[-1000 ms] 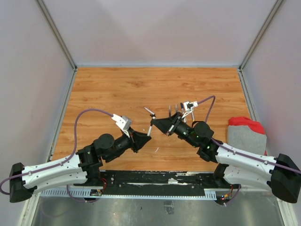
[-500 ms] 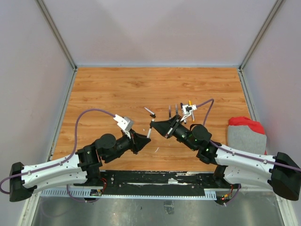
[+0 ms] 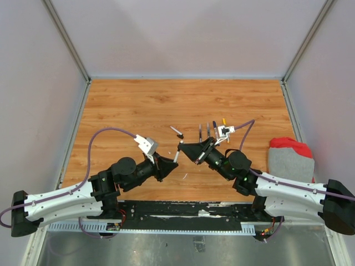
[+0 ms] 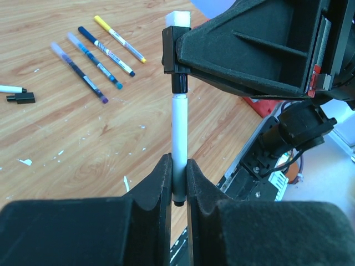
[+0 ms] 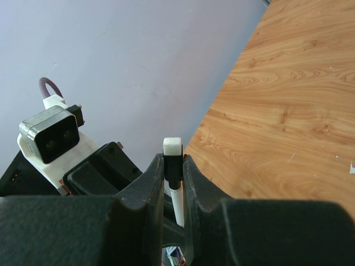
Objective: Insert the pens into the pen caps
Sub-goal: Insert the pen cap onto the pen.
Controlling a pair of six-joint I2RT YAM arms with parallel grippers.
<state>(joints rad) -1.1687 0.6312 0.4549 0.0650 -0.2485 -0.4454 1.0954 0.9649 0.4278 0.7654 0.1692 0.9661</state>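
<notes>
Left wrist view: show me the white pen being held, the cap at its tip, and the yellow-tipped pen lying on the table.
white pen [image 4: 178, 133]: left wrist view, middle of its barrel.
pen cap [image 4: 177, 18]: left wrist view, its white end.
yellow-tipped pen [image 4: 119, 37]: left wrist view, mid-barrel.

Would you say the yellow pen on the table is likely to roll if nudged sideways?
Probably: the yellow pen looks like a slim round barrel lying flat on the wooden table, so a nudge may roll it. It would likely bump the dark blue pen close beside it. Being so thin, it probably shifts easily.
</notes>
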